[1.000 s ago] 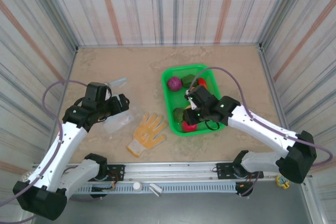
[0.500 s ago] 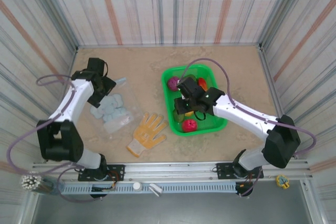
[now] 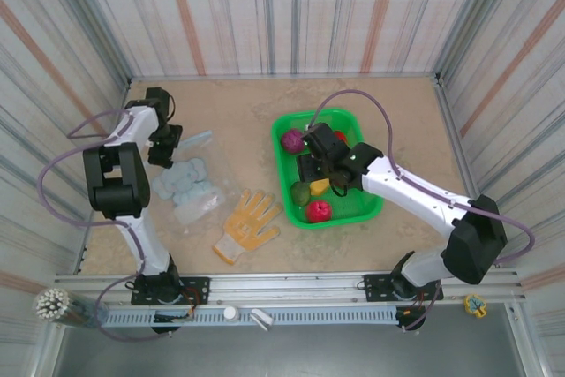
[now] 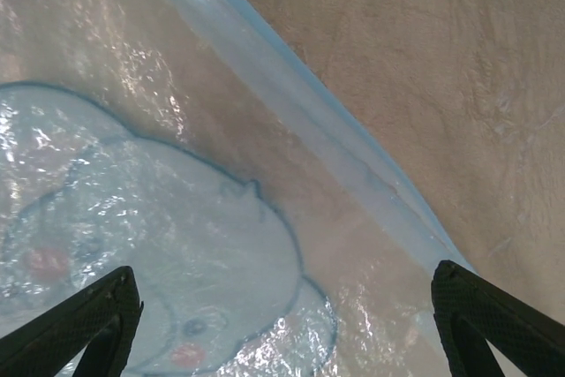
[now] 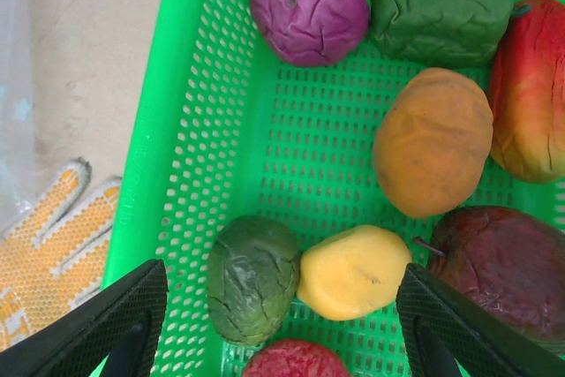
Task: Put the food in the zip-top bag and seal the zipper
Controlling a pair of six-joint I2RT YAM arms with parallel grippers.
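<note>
Jaws spread wide and empty, the right end effector (image 5: 279,293) hangs over the green mesh basket (image 5: 177,130), directly above a yellow toy fruit (image 5: 353,271) and a dark green one (image 5: 252,275) lying side by side. Around them sit a purple cabbage (image 5: 309,6), a green pepper (image 5: 441,6), an orange piece (image 5: 433,143) and a dark red fruit (image 5: 508,271); all the food in sight lies in the basket.

Across the bench (image 3: 238,103), the left end effector (image 4: 282,306), also wide and gripping nothing, hovers low over the clear zip-top bag (image 4: 177,245), printed with a blue cartoon figure, its pale blue zipper (image 4: 291,103) running diagonally just beyond the fingers. A yellow-orange work glove (image 3: 247,222) lies between bag and basket.

The job appears to be at its opening step. Next, the right arm would need to descend and close on one piece while the left pinches the bag's mouth open.
</note>
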